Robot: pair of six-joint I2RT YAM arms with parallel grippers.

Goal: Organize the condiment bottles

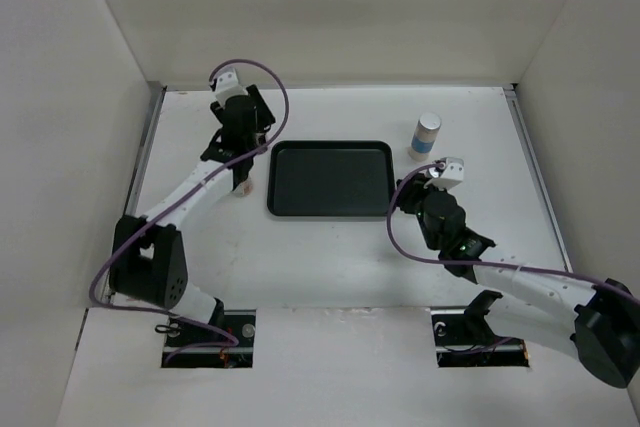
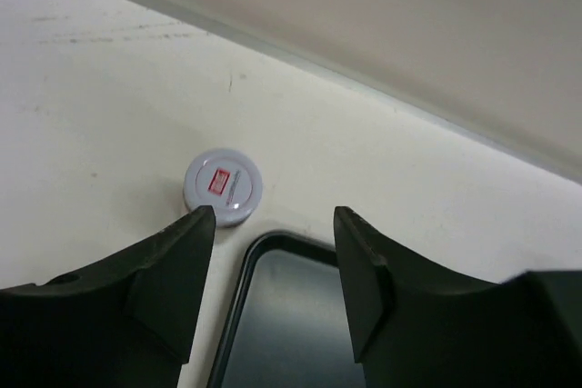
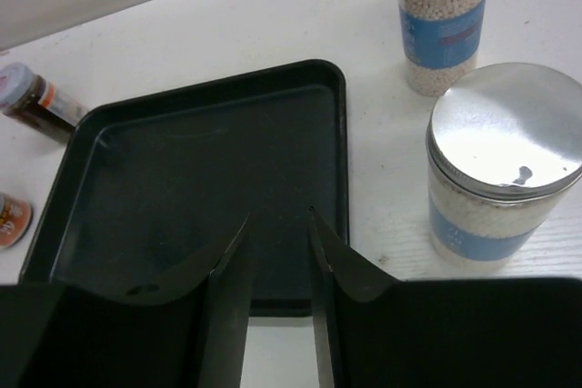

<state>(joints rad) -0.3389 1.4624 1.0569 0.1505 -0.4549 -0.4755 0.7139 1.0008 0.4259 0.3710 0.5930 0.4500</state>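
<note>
Two whitish bottles with blue bands show in the right wrist view, one far [image 3: 443,20] and one near [image 3: 503,170], right of the black tray [image 3: 200,143]. Only one [image 1: 427,135] shows from above. Two brown bottles [image 3: 32,97] [image 3: 11,220] stand left of the tray; from above one [image 1: 243,187] peeks out beside the left arm. My left gripper [image 1: 252,137] [image 2: 273,215] is open and empty above the tray's corner [image 2: 264,241], with a white cap with a red label [image 2: 224,187] just left of it. My right gripper [image 1: 403,190] [image 3: 280,215] is empty, its jaws a narrow gap apart, over the tray's right part.
The tray [image 1: 330,182] lies mid-table between the arms. White walls enclose the table on the left, back and right. The near whitish bottle stands close to the right gripper's right side.
</note>
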